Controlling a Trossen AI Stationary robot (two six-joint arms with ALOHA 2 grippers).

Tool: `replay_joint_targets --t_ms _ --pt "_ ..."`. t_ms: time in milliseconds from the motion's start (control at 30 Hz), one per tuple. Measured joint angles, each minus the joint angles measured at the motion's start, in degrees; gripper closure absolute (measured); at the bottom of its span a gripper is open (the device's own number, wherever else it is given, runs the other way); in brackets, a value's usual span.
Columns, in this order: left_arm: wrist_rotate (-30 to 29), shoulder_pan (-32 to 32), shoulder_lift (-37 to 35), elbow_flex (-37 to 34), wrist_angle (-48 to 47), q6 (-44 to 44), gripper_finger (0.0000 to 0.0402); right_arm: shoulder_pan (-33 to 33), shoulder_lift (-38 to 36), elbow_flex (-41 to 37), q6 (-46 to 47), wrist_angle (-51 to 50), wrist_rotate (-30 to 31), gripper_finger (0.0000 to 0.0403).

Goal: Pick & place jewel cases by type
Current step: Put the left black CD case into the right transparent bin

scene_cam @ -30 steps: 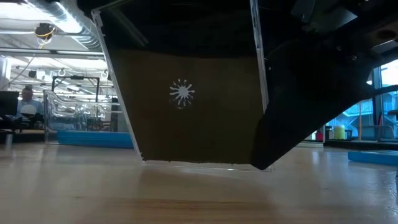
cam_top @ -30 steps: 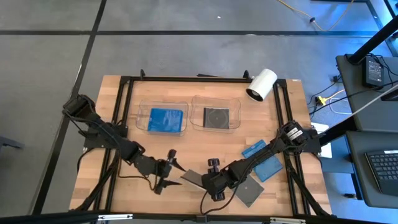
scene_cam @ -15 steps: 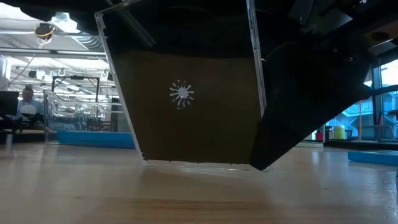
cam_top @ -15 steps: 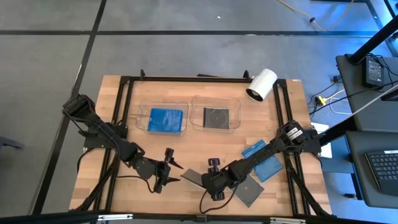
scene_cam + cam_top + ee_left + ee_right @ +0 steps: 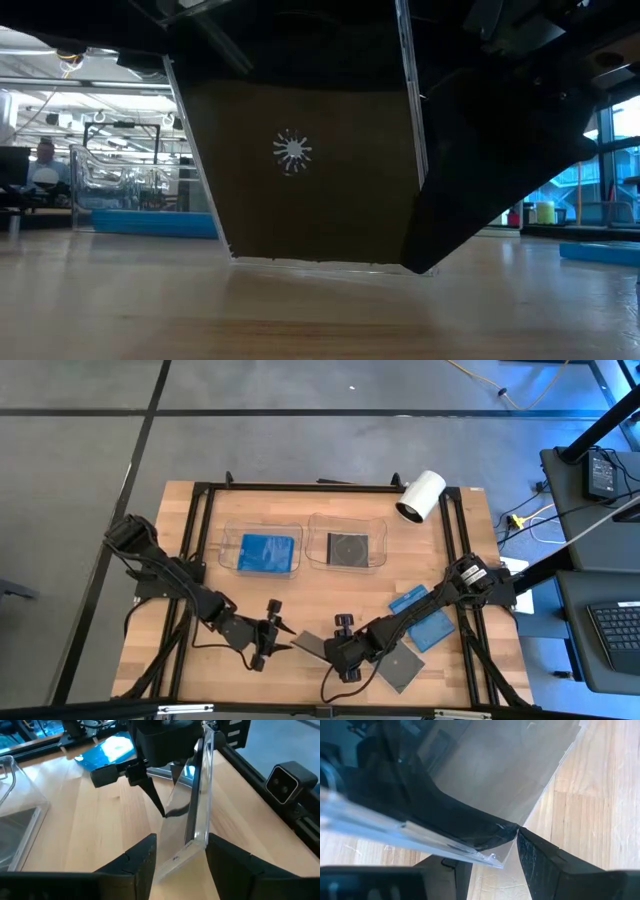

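The right gripper (image 5: 335, 643) reaches low over the near middle of the wooden table (image 5: 450, 530), its dark arm stretched across from the right edge. Its fingers (image 5: 547, 862) are clamped on a thin dark grey square plastic jewel case (image 5: 308, 645), which it holds lifted off the wood and tilted steeply, one edge hanging lowest. In the low view that held case (image 5: 300, 170) fills most of the picture, its clear rim showing and its bottom edge just above the tabletop.

The left gripper (image 5: 270, 640) comes in from the left side, its arm bent low across the table, and points at the free edge of the same case. In the left wrist view its two dark fingers (image 5: 142, 857) stand on either side of the case's clear edge (image 5: 197, 820), partly apart, with gaps visible on both sides; they are not seen pressing on it.

Just to the right of the right gripper another dark grey jewel case (image 5: 402, 665) lies flat on the table near the front edge. Beyond it, toward the right edge, one bright blue jewel case lies flat, with the right arm crossing over its middle.

At the back of the table stand two clear shallow plastic trays side by side. The left tray (image 5: 228, 550) holds a blue jewel case (image 5: 266, 552); the right tray (image 5: 318, 532) holds a dark jewel case (image 5: 347, 548). A white cylindrical camera (image 5: 420, 495) sits at the far right corner.
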Motion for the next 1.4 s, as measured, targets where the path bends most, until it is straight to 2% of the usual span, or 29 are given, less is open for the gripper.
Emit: replay_joint_targets --t_ms 333,533,833,1033,1400 --pt "0.09 -0.61 0.51 0.0 5.0 6.33 0.0318 0.0 0.0 0.0 -0.04 -0.11 0.0 0.0253" --pt "0.52 -0.6 0.41 0.07 3.0 5.77 0.0355 -0.02 0.0 0.0 -0.09 -0.31 0.18 0.0253" --pt "-1.05 -0.59 0.41 0.1 2.55 6.79 0.0346 -0.02 0.0 -0.02 0.0 -0.33 0.2 0.0253" --pt "-0.92 -0.59 0.43 0.09 2.77 10.49 0.0369 -0.02 0.0 -0.02 -0.07 -0.49 0.42 0.0253" --pt "-0.9 -0.55 0.43 0.07 2.83 10.51 0.0365 -0.01 0.0 0.02 -0.18 -0.96 0.0 0.0253"
